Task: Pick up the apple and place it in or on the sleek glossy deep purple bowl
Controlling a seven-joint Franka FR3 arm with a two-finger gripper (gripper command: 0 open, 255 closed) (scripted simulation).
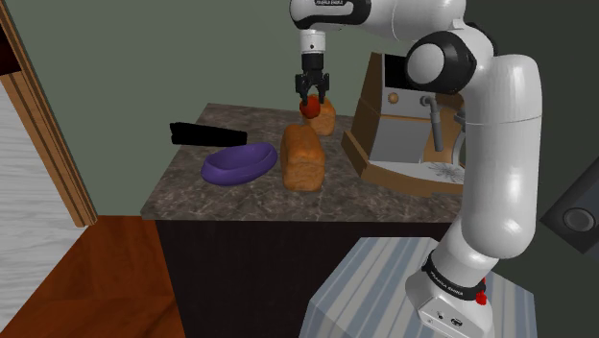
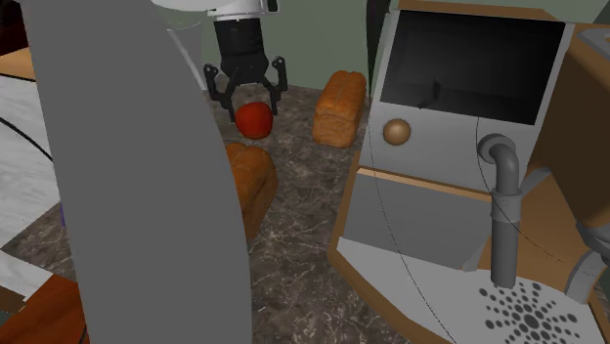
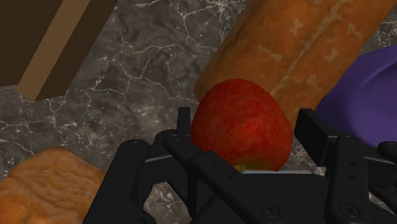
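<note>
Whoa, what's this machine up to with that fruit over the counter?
A white robot arm has a red apple clamped in its black gripper, held above the dark marbled counter near two loaves of bread. The purple bowl meant for the apple sits on the counter beside the nearer loaf; the apple is not in it yet. A coffee machine stands nearby.

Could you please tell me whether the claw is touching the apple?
Touching. The wrist view shows the claw shut on the red apple, with its black fingers pressed against both sides.
</note>
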